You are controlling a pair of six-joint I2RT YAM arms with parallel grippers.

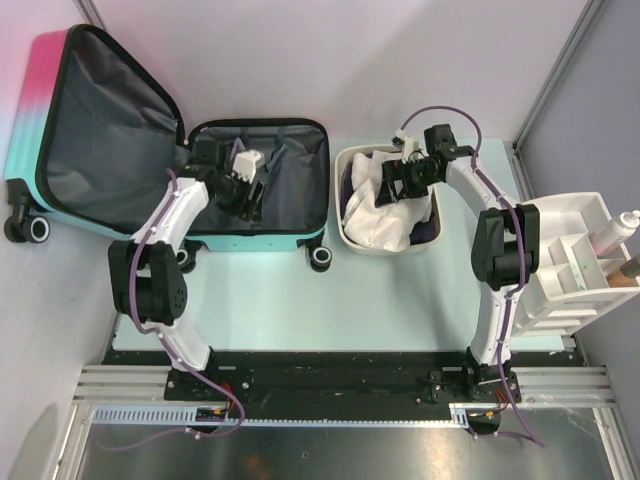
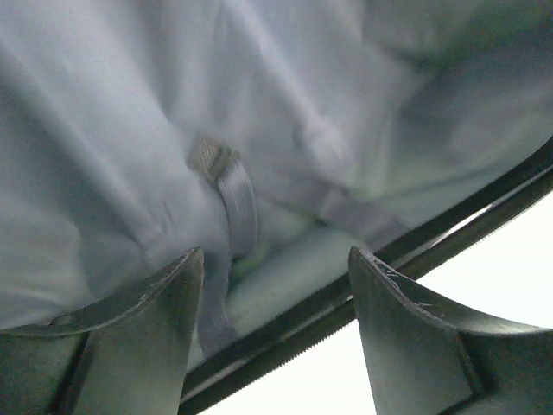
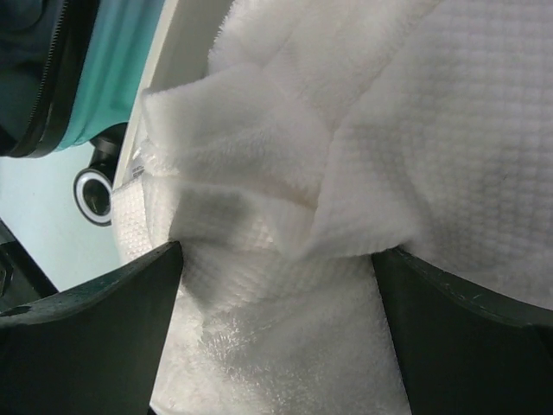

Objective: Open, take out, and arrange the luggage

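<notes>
The luggage lies open at the back left: its pink-to-teal lid (image 1: 40,110) is propped up, and its teal base (image 1: 285,170) shows dark grey lining. My left gripper (image 1: 248,195) is inside the base, open and empty. In the left wrist view it (image 2: 272,277) hovers close over the grey lining (image 2: 104,156), an elastic strap (image 2: 238,199) and the black zipper trim (image 2: 432,233). My right gripper (image 1: 395,185) is open over white towels (image 1: 385,215) in the white tub (image 1: 343,232). In the right wrist view it (image 3: 276,259) straddles a towel fold (image 3: 259,173) without gripping it.
A white compartment organiser (image 1: 575,255) with bottles (image 1: 620,228) stands at the right edge. A dark blue item (image 1: 430,230) lies in the tub beside the towels. The suitcase's teal side (image 3: 104,78) and a wheel (image 3: 93,192) sit just left of the tub.
</notes>
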